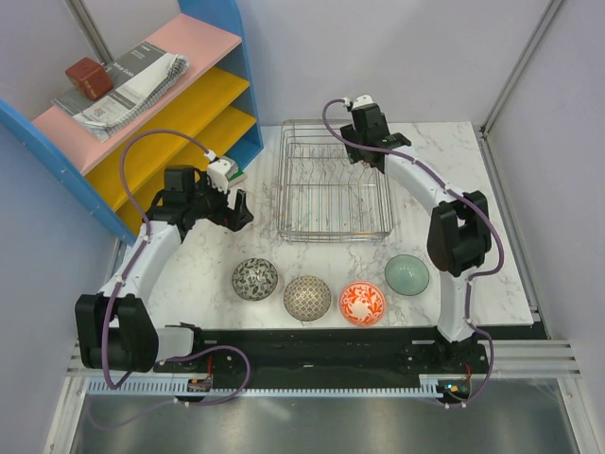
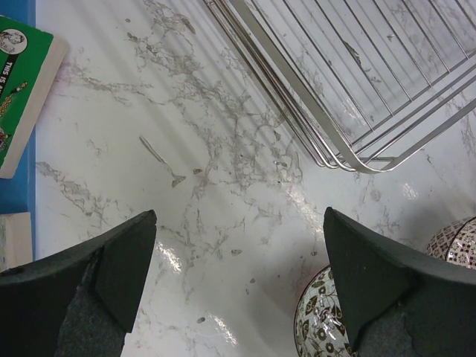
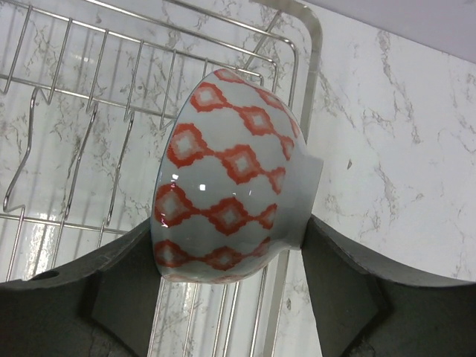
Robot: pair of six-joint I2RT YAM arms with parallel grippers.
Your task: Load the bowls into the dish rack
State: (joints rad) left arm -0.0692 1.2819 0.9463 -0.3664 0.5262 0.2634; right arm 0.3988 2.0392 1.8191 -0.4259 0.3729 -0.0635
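Note:
My right gripper [image 3: 229, 227] is shut on a pale bowl with an orange-red diamond pattern [image 3: 230, 178], held on its side above the far right corner of the silver wire dish rack [image 3: 74, 111]. In the top view this gripper [image 1: 364, 142] covers the bowl. The rack [image 1: 284, 180] holds no bowls. A row in front of it has a dark grey patterned bowl [image 1: 255, 279], a beige-grey bowl [image 1: 307, 298], a red-orange floral bowl [image 1: 362, 304] and a pale green bowl [image 1: 406, 274]. My left gripper [image 1: 236, 210] is open and empty left of the rack [image 2: 357, 89], above the dark bowl [image 2: 320, 323].
A blue-framed shelf with pink and yellow boards [image 1: 198, 104] stands at the far left, with booklets and a red box on top. A green book [image 2: 18, 89] lies at its foot. The beige-grey bowl's edge shows in the left wrist view [image 2: 457, 242]. Walls close in the back and right.

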